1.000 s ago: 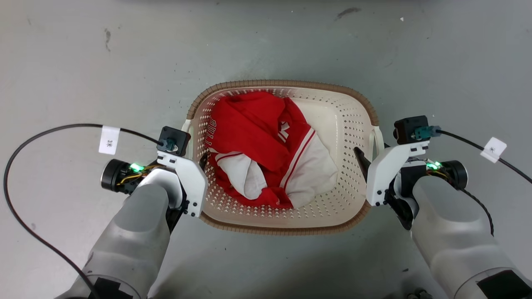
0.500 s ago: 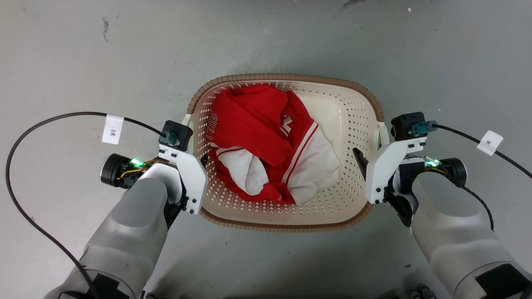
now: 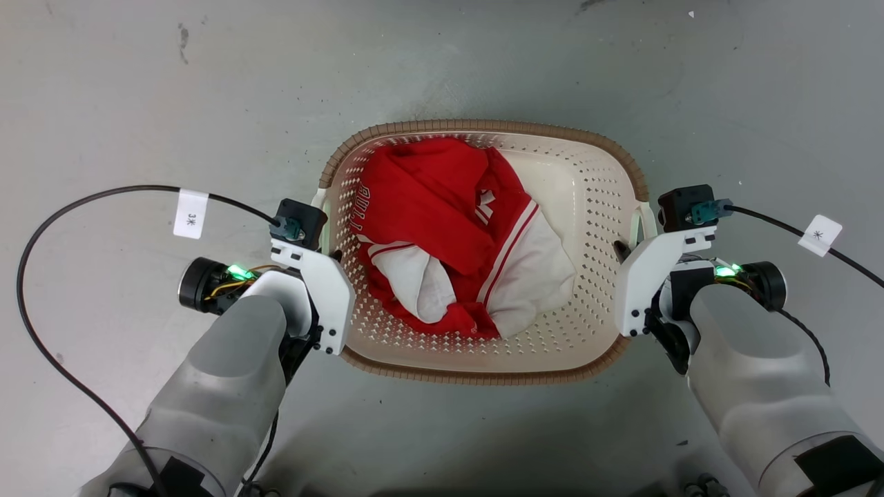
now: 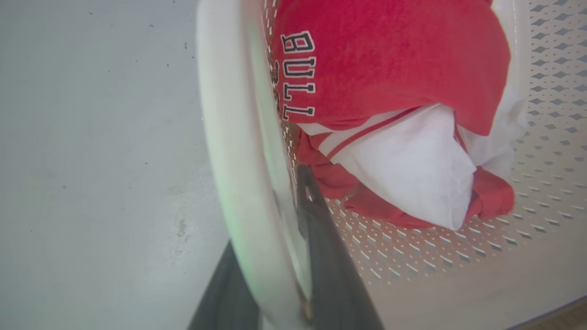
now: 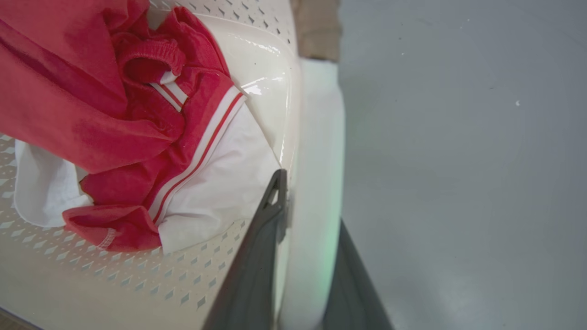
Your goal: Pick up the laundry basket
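Laundry basket (image 3: 587,207) sits between the 2 arms over the grey floor (image 3: 138,103), red-and-white clothes (image 3: 449,228) inside; left gripper (image 4: 275,215) and right gripper (image 5: 312,201) each look clamped on 1 white side handle; danger now: slick handles slipping, or uneven lifting tipping the load.

The laundry basket (image 3: 594,200) is a cream-white, rounded-rectangular plastic tub with rows of small perforations in its walls. A brown woven-look rim (image 3: 483,126) runs round the top edge. One white handle projects from each short side: left handle (image 3: 320,200), right handle (image 3: 646,219). The basket sits upright, opening upward, over the grey floor (image 3: 138,103); contact with the floor cannot be determined. A crumpled red-and-white garment (image 3: 428,207) lies inside, toward the left. The left gripper (image 4: 275,201) clamps the left handle and the right gripper (image 5: 310,198) the right handle, each with one finger inside the wall and one outside.
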`<state>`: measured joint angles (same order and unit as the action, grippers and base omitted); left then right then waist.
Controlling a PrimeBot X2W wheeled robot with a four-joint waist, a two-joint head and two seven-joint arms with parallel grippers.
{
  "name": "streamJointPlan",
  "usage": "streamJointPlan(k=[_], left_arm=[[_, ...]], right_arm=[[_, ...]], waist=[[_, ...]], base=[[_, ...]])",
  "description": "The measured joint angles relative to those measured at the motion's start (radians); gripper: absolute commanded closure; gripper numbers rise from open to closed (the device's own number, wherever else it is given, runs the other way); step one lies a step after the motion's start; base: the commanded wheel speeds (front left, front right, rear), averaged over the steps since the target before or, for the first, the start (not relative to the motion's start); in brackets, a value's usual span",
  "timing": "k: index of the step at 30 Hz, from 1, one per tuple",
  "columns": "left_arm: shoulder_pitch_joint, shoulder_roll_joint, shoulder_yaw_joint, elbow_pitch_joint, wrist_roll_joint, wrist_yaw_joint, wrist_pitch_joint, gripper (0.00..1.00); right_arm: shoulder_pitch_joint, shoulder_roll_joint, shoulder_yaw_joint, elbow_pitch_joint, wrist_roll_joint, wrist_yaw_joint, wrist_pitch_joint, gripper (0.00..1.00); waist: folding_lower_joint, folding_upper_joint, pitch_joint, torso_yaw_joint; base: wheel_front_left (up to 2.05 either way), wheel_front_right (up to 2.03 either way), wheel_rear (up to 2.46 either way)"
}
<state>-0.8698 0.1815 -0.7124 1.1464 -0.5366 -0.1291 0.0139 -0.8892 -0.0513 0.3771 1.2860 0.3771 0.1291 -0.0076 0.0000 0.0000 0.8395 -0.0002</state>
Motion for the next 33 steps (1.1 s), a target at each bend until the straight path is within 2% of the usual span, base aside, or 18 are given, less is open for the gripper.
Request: streamJointPlan(k=[7,15,22,28,33], left_arm=[[0.001,0.012,-0.058,-0.012,-0.061,0.0,0.019,1.0],[0.041,0.036,-0.172,-0.054,-0.173,0.0,0.127,1.0],[0.054,0.071,-0.275,-0.117,-0.272,0.0,0.273,1.0],[0.068,0.103,-0.349,-0.167,-0.367,0.0,0.395,1.0],[0.069,0.137,-0.416,-0.22,-0.437,0.0,0.5,1.0]], right_arm=[[-0.001,0.0,-0.03,0.002,-0.033,0.0,0.023,1.0],[0.017,0.003,-0.053,0.0,-0.117,0.0,0.245,1.0],[0.02,0.007,-0.074,-0.001,-0.158,0.0,0.428,1.0],[0.038,0.01,-0.076,-0.001,-0.135,0.002,0.554,1.0],[0.062,0.012,-0.035,-0.012,-0.093,0.002,0.648,1.0]], waist=[[0.0,0.0,-0.028,0.0],[0.0,0.0,-0.167,-0.007],[-0.0001,0.0,-0.317,-0.009],[-0.0002,0.0,-0.461,-0.005],[-0.0003,0.0,-0.576,-0.004]], base=[[0.0,0.0,0.0],[0.0,0.0,0.0],[0.0,0.0,0.0],[0.0,0.0,0.0],[0.0,0.0,0.0]])
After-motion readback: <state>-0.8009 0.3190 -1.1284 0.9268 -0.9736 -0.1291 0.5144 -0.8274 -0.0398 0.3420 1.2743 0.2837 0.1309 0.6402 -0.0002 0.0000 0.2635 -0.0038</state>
